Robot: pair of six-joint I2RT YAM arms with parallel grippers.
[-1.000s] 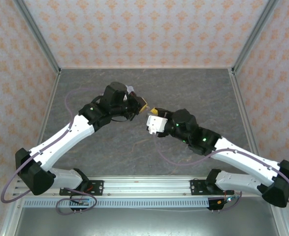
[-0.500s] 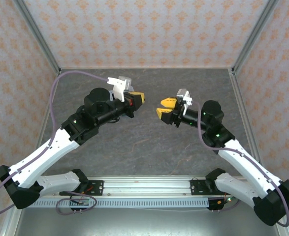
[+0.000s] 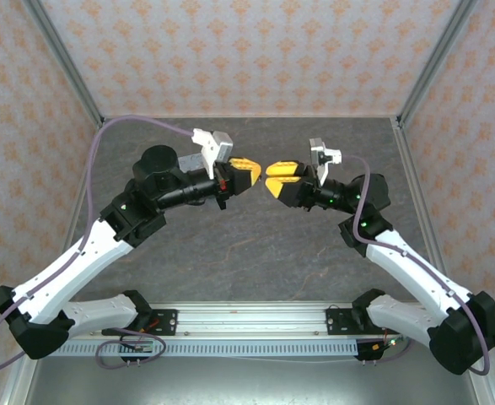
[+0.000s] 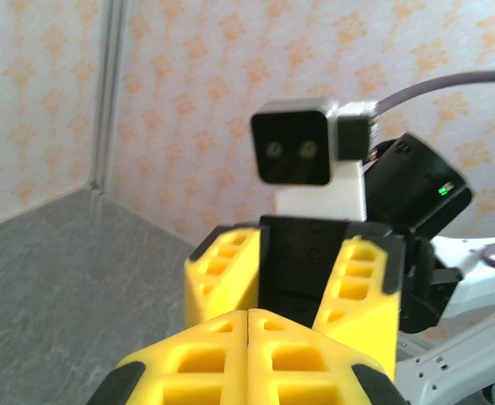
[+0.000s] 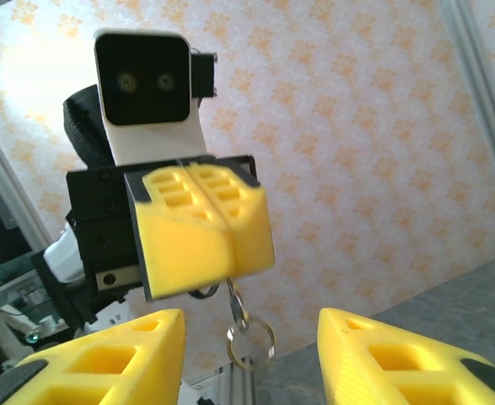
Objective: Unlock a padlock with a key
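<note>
Left jaws: the left gripper [image 3: 245, 171] was pressed together. In the right wrist view a thin metal piece hung out of its seam, which we took to be the key [image 5: 233, 295], pinched by one end.
Ring: a small split ring [image 5: 250, 340] dangled free under the key.
Right jaws: the right gripper [image 3: 279, 179] was spread, with nothing between its fingers [image 5: 104, 363].
Position: the two grippers faced each other tip to tip, nearly touching, raised above the desk [image 3: 230, 253].
Risk, collision: we judged the gap between the tips too slim for any but a short, careful forward move. A small overshoot by either arm would knock the yellow pads together and could jar the key.
Risk, grip: the key was held by very little metal, so a bump or a twist could turn it in the pads or drop it to the desk.
Risk, ring: the loose ring could swing and snag on a finger of the right gripper.
Risk, lock: a key pushed at a padlock that nothing steadied would shove it aside rather than enter.
</note>
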